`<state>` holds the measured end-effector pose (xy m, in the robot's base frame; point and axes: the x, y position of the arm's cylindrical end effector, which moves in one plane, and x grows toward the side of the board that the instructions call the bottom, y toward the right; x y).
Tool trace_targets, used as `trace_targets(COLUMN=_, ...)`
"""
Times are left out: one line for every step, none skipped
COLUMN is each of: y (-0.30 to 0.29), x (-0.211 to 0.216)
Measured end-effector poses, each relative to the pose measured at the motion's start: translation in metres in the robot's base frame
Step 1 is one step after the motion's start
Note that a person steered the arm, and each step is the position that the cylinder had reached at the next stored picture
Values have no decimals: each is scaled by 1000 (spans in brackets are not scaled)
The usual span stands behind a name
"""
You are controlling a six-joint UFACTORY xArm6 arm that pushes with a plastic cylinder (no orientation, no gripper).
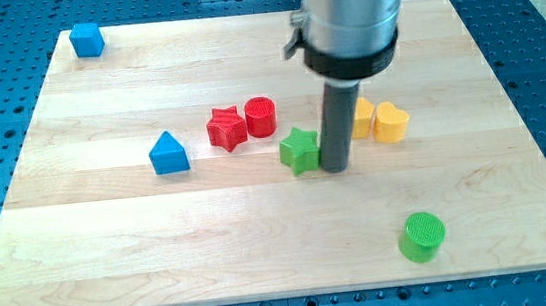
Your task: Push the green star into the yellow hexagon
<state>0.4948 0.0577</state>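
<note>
Resting on a blue perforated bench, the wooden board carries the blocks. My tip touches the green star on its right; the yellow hexagon sits partly hidden behind the rod. No claw is fitted.

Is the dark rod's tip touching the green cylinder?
No, my tip sits against the green star; the green cylinder lies apart, lower right.

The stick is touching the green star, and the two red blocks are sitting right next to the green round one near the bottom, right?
Not quite. In the camera view my tip is against the green star, but the red star and red cylinder sit together above and left of the star, far from the green cylinder.
</note>
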Motion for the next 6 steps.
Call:
trace_targets(y=-25, x=12)
trace_targets(y=-32, x=21)
trace_targets(y=-83, x=35)
trace_targets(y=-48, x=-23)
trace_targets(y=-1, x=-55)
trace_targets(y=-13, x=-23)
